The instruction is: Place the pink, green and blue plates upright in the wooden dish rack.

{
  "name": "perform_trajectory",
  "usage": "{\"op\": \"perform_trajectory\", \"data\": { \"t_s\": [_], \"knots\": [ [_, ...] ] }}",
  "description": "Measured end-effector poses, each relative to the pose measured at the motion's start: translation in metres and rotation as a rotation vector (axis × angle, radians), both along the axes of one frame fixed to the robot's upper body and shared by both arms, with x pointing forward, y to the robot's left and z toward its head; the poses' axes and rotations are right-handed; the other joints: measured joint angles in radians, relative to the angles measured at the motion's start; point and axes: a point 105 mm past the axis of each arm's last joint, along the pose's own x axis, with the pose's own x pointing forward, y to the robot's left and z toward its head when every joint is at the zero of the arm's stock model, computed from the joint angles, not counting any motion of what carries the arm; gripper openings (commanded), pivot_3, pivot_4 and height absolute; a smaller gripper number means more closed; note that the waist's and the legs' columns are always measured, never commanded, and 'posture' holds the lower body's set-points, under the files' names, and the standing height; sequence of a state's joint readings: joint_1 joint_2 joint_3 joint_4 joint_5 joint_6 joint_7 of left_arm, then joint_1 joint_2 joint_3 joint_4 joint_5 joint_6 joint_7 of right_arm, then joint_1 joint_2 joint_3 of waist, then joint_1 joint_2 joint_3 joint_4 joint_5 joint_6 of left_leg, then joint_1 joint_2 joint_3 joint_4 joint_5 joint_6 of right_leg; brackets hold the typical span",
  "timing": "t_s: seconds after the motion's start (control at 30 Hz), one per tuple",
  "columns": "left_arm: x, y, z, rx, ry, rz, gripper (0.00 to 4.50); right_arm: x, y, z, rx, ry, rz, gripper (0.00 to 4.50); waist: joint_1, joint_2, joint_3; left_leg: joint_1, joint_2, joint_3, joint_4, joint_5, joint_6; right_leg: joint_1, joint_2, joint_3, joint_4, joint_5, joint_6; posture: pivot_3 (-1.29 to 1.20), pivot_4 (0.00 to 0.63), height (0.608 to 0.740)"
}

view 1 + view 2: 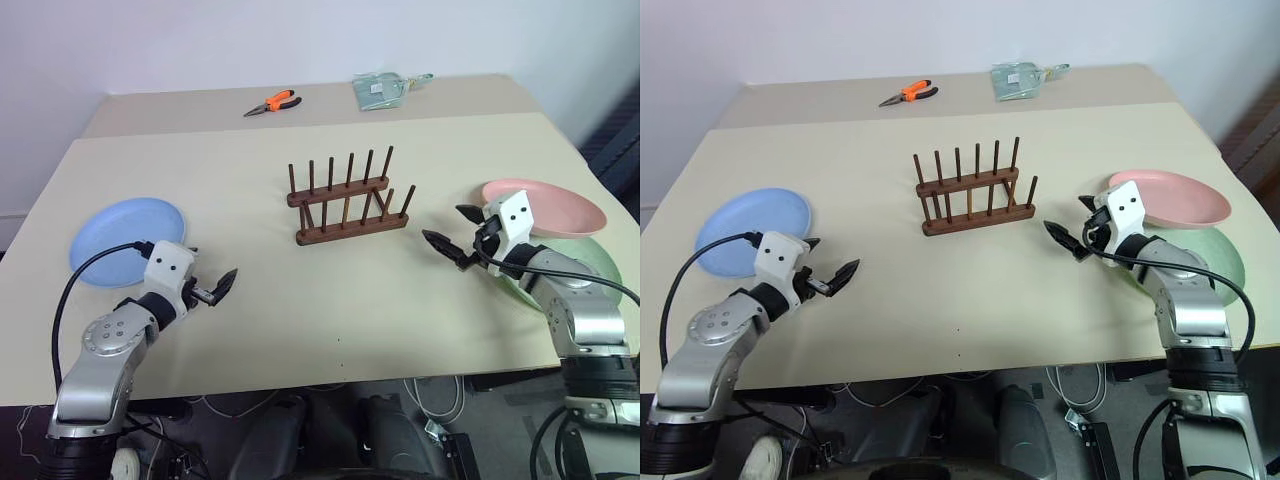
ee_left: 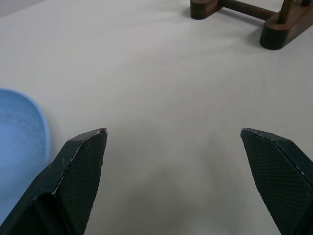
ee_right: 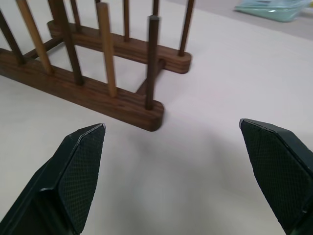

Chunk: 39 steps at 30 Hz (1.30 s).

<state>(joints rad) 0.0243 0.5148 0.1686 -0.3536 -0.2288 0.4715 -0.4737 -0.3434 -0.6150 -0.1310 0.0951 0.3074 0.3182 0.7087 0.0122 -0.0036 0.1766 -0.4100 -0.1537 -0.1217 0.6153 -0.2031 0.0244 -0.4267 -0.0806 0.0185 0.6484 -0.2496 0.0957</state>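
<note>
1. Over the middle of the table: left gripper (image 1: pixel 212 285) and right gripper (image 1: pixel 452 232) both hover with jaws spread wide, nothing held.
2. Wooden dish rack (image 1: pixel 347 200) stands mid-table between the grippers, all peg slots empty.
3. Blue plate (image 1: pixel 125 240) lies flat just beside the left gripper, on its outer side.
4. Pink plate (image 1: pixel 545 206) sits tilted on the green plate (image 1: pixel 580 262), stacked at the table's right edge behind the right gripper.
5. Beige table (image 1: pixel 300 300), with a second table butted behind; white wall beyond.
6. Far table: orange-handled pliers (image 1: pixel 273 102) and a greenish packet (image 1: pixel 382 90), well apart from the rack.
</note>
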Motion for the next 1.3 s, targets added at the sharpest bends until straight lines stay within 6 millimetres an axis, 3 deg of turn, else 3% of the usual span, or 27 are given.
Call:
{"op": "perform_trajectory", "data": {
  "t_s": [0.27, 0.43, 0.8, 0.97, 1.07, 1.2, 1.27, 1.3],
  "knots": [
    [0.004, -0.016, -0.001, -0.031, -0.008, -0.03, 4.48, 0.008, 0.0, 0.002, -0.017, -0.015, -0.002, 4.5, 0.001, 0.0, 0.0, 0.0, 0.0, 0.0, 0.0, 0.0, 0.0, 0.0, 0.0, 0.0, 0.0, 0.0, 0.0, 0.0, 0.15, 0.727],
    [0.01, -0.054, -0.009, -0.033, 0.047, -0.244, 4.48, 0.002, 0.009, -0.008, -0.022, 0.039, 0.057, 4.5, 0.003, 0.0, 0.0, 0.0, 0.0, 0.0, 0.0, 0.0, 0.0, 0.0, 0.0, 0.0, 0.0, 0.0, 0.0, 0.0, 0.15, 0.727],
    [0.093, -0.112, -0.014, 0.001, 0.105, -0.506, 4.48, -0.031, 0.02, -0.02, -0.038, 0.021, 0.0, 4.5, 0.009, -0.001, 0.0, -0.001, 0.0, 0.0, 0.001, 0.001, 0.002, 0.0, -0.001, -0.002, 0.0, 0.001, 0.001, 0.0, 0.15, 0.727],
    [0.106, -0.133, -0.014, -0.007, 0.115, -0.588, 4.48, -0.046, 0.015, -0.022, -0.046, 0.018, -0.069, 4.5, 0.0, -0.002, -0.001, -0.001, -0.001, 0.0, 0.001, 0.0, 0.003, 0.0, -0.001, -0.001, 0.0, 0.001, 0.002, 0.0, 0.15, 0.727],
    [0.106, -0.143, -0.018, -0.02, 0.121, -0.626, 3.67, -0.05, 0.011, -0.022, -0.05, 0.013, -0.095, 4.5, 0.001, -0.002, -0.001, 0.0, -0.001, 0.0, 0.002, 0.0, 0.003, 0.001, -0.001, -0.001, 0.0, 0.001, 0.002, 0.0, 0.15, 0.727],
    [0.104, -0.148, -0.018, -0.019, 0.114, -0.661, 1.62, -0.05, 0.009, -0.022, -0.052, 0.012, -0.106, 4.5, 0.002, -0.003, -0.002, 0.0, -0.001, 0.0, 0.002, 0.0, 0.003, 0.001, -0.001, -0.001, 0.0, 0.001, 0.002, 0.0, 0.15, 0.727],
    [0.101, -0.151, -0.017, -0.022, 0.104, -0.688, 0.84, -0.049, 0.009, -0.022, -0.059, 0.009, -0.109, 4.5, 0.001, -0.003, -0.002, 0.0, -0.001, 0.0, 0.002, 0.001, 0.003, 0.001, -0.001, -0.001, 0.0, 0.001, 0.002, 0.0, 0.15, 0.727],
    [0.099, -0.151, -0.017, -0.01, 0.097, -0.702, 0.78, -0.049, 0.008, -0.021, -0.065, 0.007, -0.109, 4.5, 0.001, -0.002, -0.002, 0.0, -0.001, 0.0, 0.002, 0.001, 0.003, 0.001, -0.001, -0.001, 0.0, 0.001, 0.002, 0.0, 0.15, 0.727]
  ]
}}
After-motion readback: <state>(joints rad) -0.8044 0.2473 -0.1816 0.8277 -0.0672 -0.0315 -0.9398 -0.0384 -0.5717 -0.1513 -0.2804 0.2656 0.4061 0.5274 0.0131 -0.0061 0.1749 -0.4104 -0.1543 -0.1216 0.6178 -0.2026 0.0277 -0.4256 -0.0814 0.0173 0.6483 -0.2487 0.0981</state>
